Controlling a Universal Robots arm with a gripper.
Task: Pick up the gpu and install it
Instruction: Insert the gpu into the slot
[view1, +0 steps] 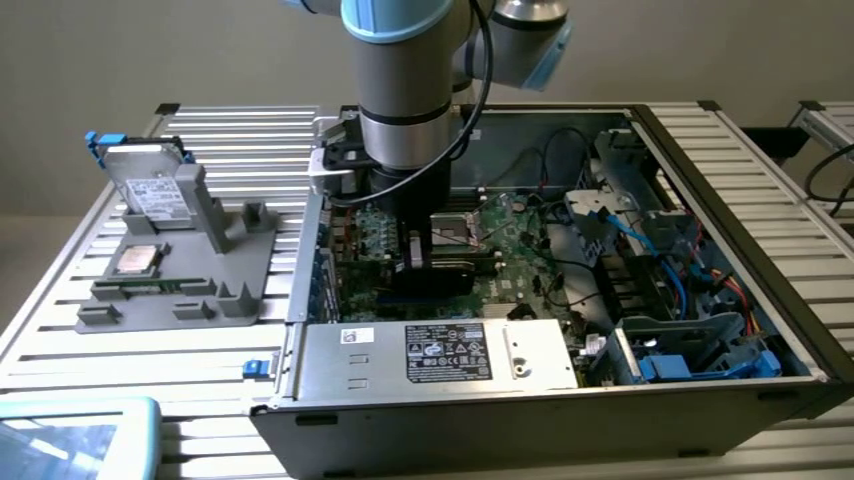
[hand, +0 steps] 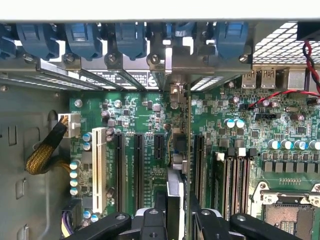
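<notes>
The gpu (hand: 175, 162) stands on edge over the green motherboard (hand: 145, 110). I look along its thin top edge, between two black expansion slots, with its silvery end bracket (hand: 174, 92) against the case's rear wall. My gripper (hand: 176, 202) is shut on the card, a black finger (hand: 159, 212) pressed to each side. In the exterior view, the gripper (view1: 422, 258) reaches straight down into the open computer case (view1: 534, 405), and the dark gpu (view1: 434, 280) sits low on the board beneath it. I cannot tell how deep the card sits in its slot.
Blue slot latches (hand: 130, 40) line the rear wall. A white slot (hand: 98, 165), memory slots (hand: 235, 175) and the processor socket (hand: 285, 210) flank the card. A silver power supply (view1: 427, 350) and cables (view1: 627, 260) crowd the case. A grey fixture (view1: 174, 290) outside holds a hard drive (view1: 150, 185).
</notes>
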